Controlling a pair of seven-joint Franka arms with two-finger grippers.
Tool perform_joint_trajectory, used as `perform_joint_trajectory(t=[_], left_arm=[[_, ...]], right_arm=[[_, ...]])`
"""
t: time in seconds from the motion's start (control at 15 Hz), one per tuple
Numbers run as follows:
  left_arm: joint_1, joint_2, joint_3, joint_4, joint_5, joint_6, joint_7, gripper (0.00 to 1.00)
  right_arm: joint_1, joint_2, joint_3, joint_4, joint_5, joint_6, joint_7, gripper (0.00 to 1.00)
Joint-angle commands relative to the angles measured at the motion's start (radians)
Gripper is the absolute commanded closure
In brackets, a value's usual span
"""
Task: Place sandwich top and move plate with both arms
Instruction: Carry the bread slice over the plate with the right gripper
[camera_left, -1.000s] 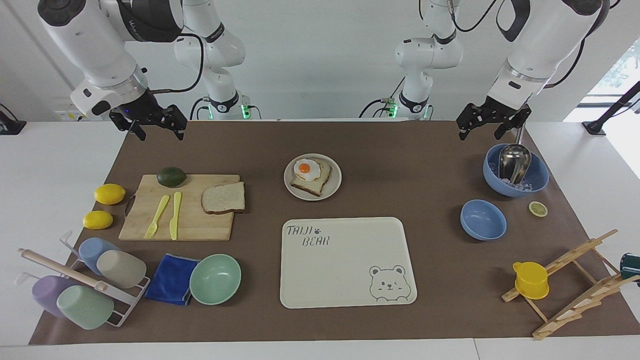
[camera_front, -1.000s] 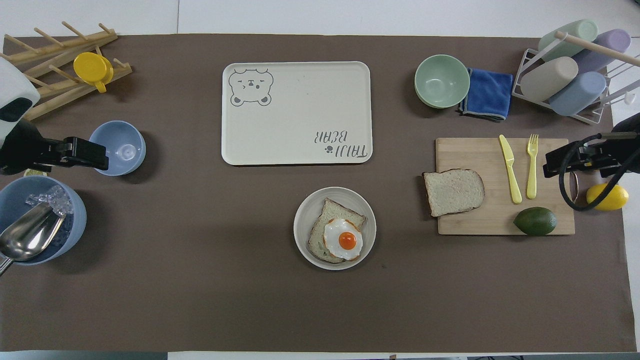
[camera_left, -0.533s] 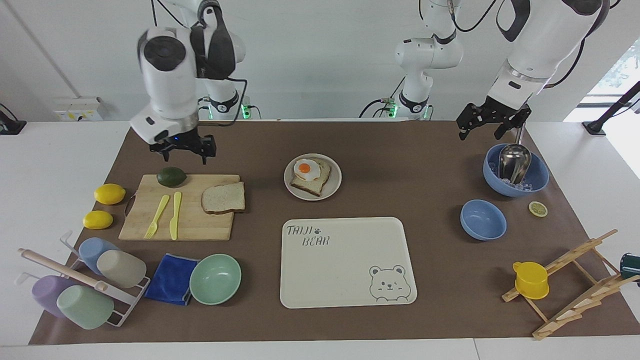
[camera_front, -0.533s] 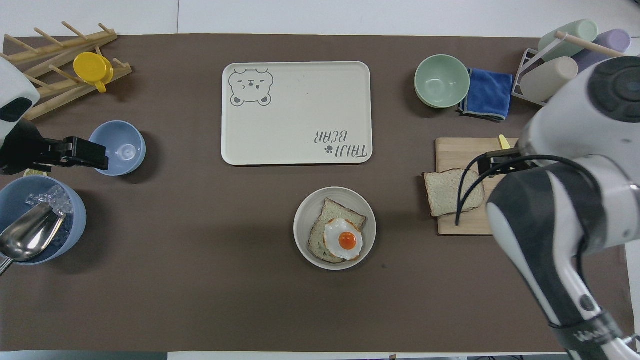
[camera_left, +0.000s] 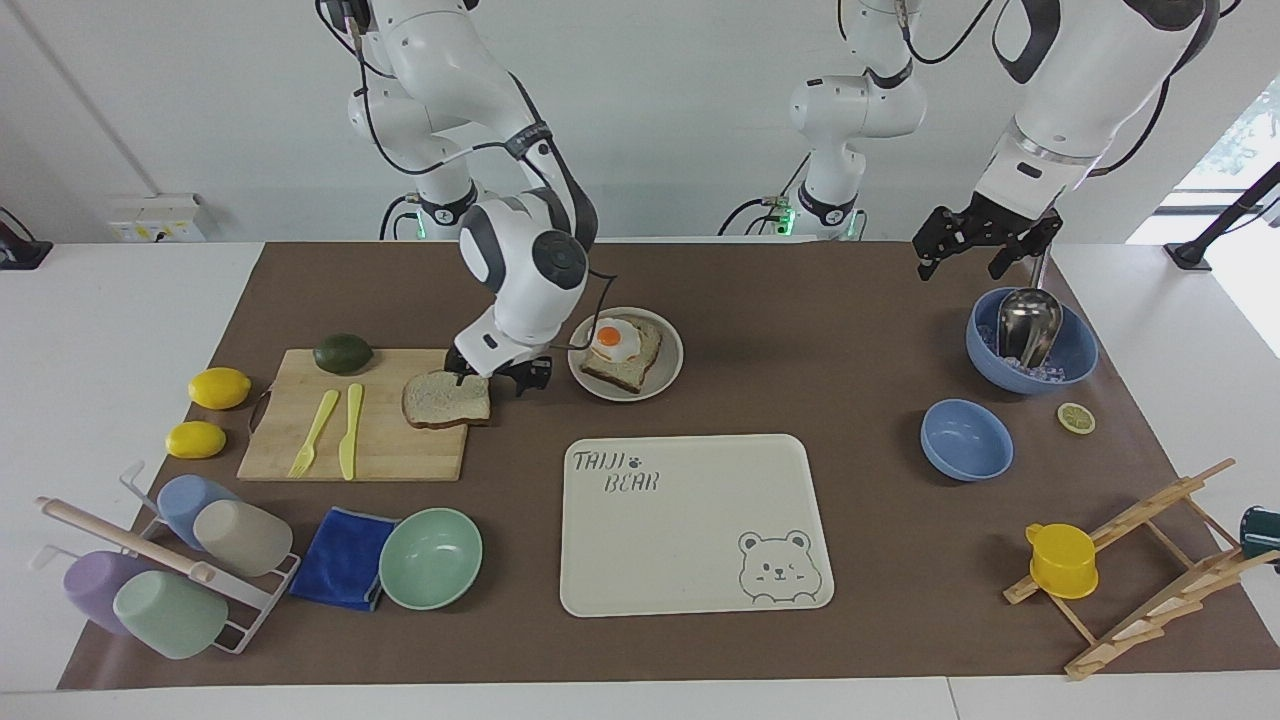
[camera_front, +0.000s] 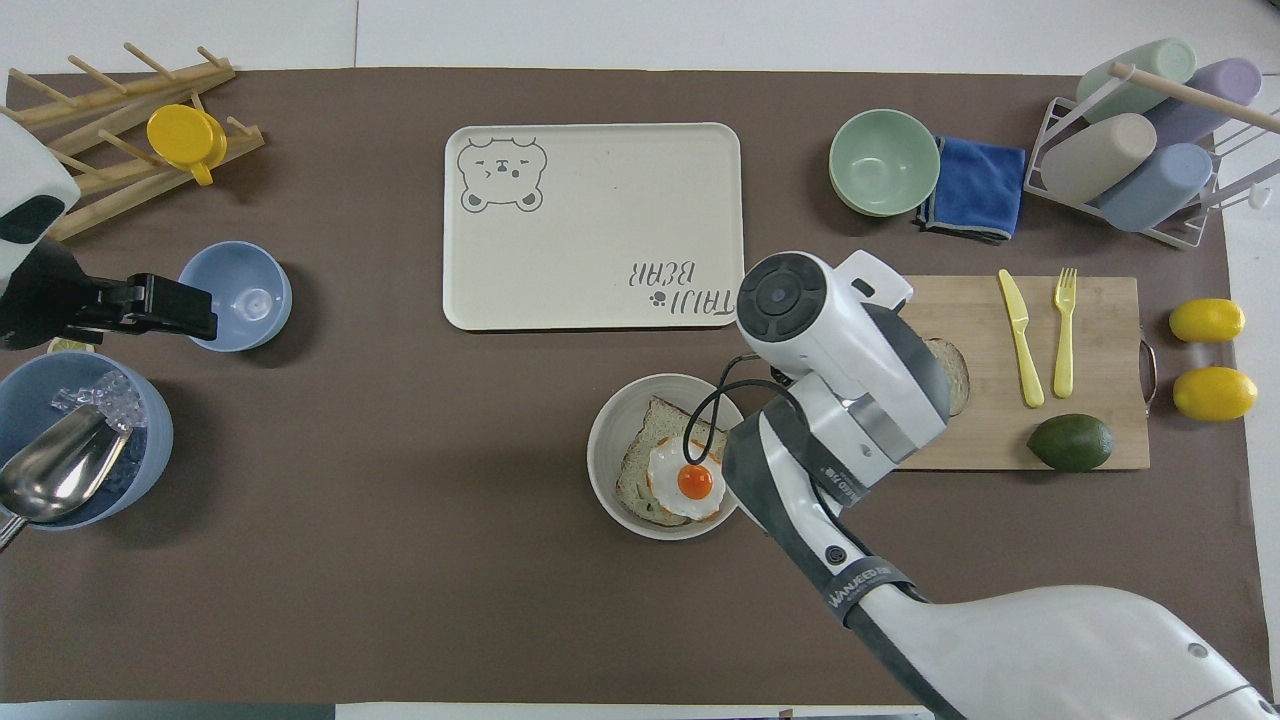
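The sandwich top (camera_left: 440, 402) lies flat on the wooden cutting board (camera_left: 300, 450). My right gripper (camera_left: 497, 382) is down low at the slice's plate-side end, open, with one finger at the slice's corner and the other past the board's edge. In the overhead view the right arm hides the gripper and most of the sandwich top (camera_front: 958, 372). Beside the board is the plate (camera_left: 673, 352), holding a bread slice topped with a fried egg (camera_left: 613, 340). My left gripper (camera_left: 968, 258) waits open above the small blue bowl beside the one with the metal scoop (camera_left: 1030, 340).
A cream bear tray (camera_left: 690, 540) lies farther from the robots than the plate. An avocado (camera_left: 343, 353), a yellow fork and a knife (camera_left: 351, 430) are on the board, with two lemons (camera_left: 219, 388) beside it. Also present: a green bowl (camera_left: 431, 558), blue cloth, cup rack, and a small blue bowl (camera_left: 965, 440).
My right arm swung in from the table's end, across the board, and came down to the plain slice. The left arm has not moved.
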Motion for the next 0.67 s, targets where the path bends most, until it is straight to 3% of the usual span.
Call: perform_joint_trajectory(t=[0.0,0.27,0.6], left_arm=[[0.015,-0.004,-0.008,0.006,0.011,-0.017,0.005,0.00],[0.015,-0.004,-0.008,0.006,0.013,-0.017,0.005,0.00],[0.015,-0.004,-0.008,0.006,0.013,-0.017,0.005,0.00]], right_arm=[[0.003,0.006,-0.002,-0.023,-0.033,0.012,0.037,0.00],[0.002,-0.010,-0.002,-0.077,-0.110,0.007,0.037,0.00],[-0.006,-0.022,-0.002,-0.111,-0.116,0.001,0.038,0.00]])
